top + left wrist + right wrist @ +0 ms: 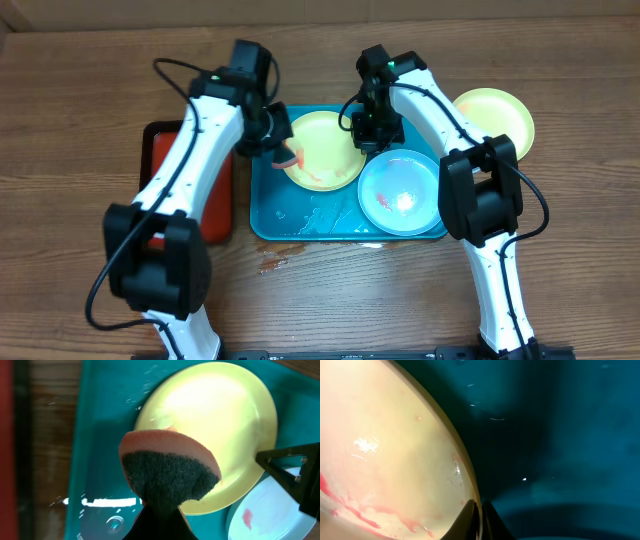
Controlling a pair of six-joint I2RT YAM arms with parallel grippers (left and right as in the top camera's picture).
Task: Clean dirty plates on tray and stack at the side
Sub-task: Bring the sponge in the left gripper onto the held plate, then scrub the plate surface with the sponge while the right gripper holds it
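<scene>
Scrubbing step: the left pincer (160,512) grips a sponge (170,467) just above the yellow-green plate (215,420), and the right pincer (481,512) pinches its rim. Next, likely: press the sponge onto the red smears (355,507) beside the left pincer.

Left tool (282,150) and right tool (375,140) both closed

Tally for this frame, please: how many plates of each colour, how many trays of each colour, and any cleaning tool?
Yellow-green plates: 2 (the second lies off the tray)
Light blue plate: 1
Turquoise tray: 1
Red tray: 1
Sponge: 1
Total: 6
</scene>
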